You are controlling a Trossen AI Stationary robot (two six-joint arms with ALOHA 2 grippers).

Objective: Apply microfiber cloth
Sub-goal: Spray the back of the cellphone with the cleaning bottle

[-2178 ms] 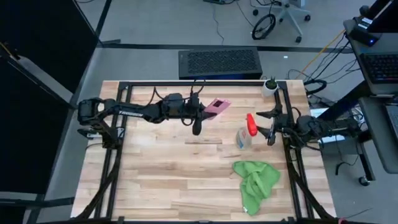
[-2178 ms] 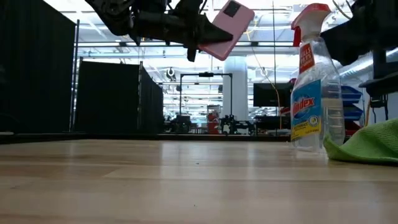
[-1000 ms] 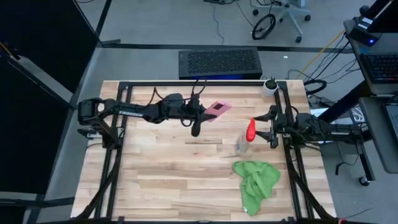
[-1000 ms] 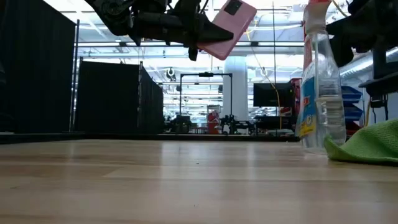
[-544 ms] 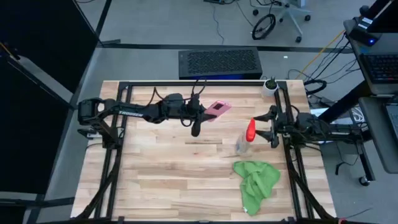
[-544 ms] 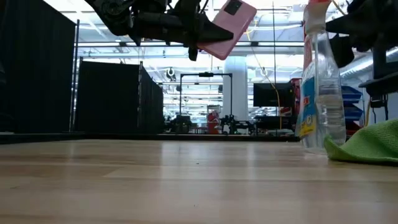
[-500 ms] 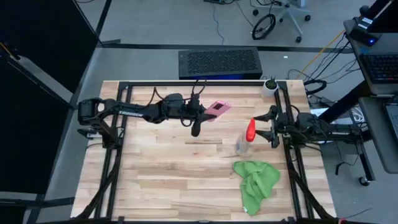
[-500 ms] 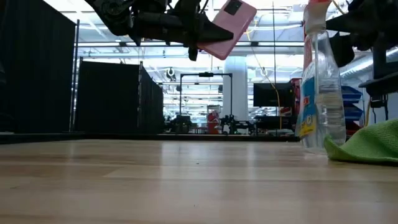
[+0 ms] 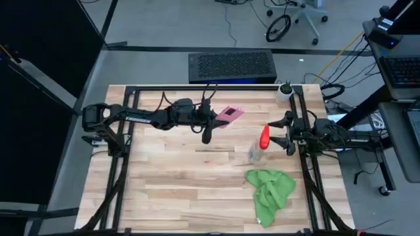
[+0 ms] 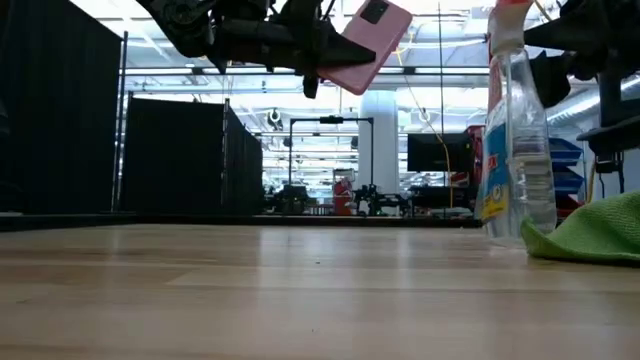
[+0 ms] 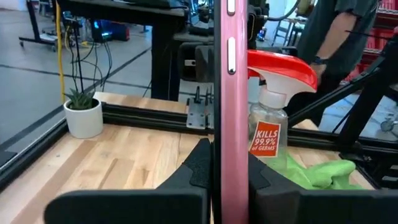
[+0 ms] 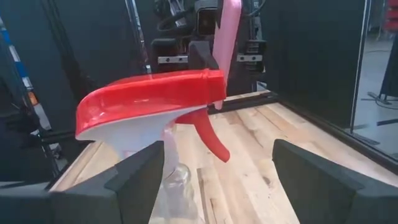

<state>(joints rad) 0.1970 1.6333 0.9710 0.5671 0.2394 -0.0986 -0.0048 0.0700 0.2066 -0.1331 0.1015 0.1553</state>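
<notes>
A clear plastic spray bottle (image 11: 268, 134) with a red nozzle carries a label reading "KILLS 99.9% OF GERMS"; it stands upright right of centre in the high view. The right gripper (image 9: 287, 134) sits spread wide on either side of the nozzle, its dark fingers (image 12: 320, 183) apart from it and holding nothing. The left gripper (image 9: 211, 118), upper centre, is clamped on a slim pink phone (image 10: 363, 47) raised in the air. The microfiber cloth (image 9: 269, 191), bright green, soft and rumpled, lies at lower right on the pale wood-plank surface (image 9: 170, 177), just beside the bottle. A small potted plant (image 11: 82, 111) stands at a far corner. A person (image 11: 339, 31) stands in the workshop beyond.
</notes>
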